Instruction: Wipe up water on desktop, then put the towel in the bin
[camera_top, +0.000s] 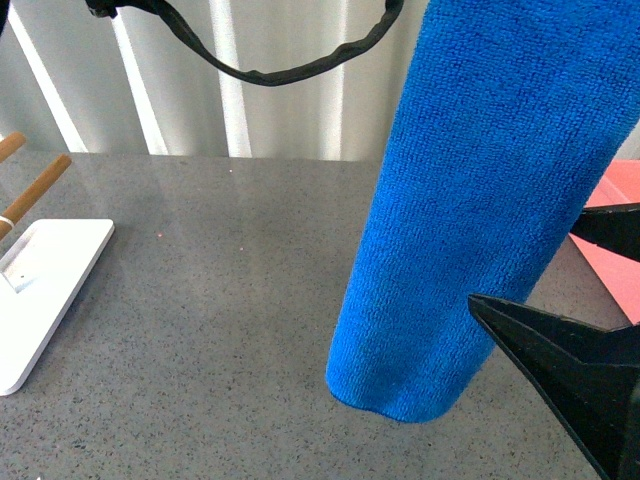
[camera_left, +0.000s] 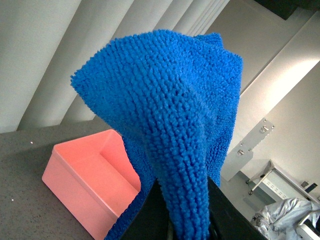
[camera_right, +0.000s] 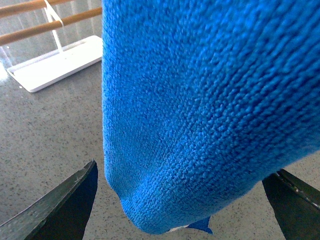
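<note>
One bright blue towel, thick and looped like microfibre, hangs in a long rounded fold from the upper right of the front frame, its lower end over the speckled dark grey counter. The left hand is clamped on a bunched part of the cloth. The right hand, black and pointed, stands wide at lower right, with the cloth hanging between its fingers. A salmon-pink, straight-walled rectangular bin sits lower left in the left wrist frame, its visible inside bare plastic. A flat white stand with wooden rods lies far left.
</note>
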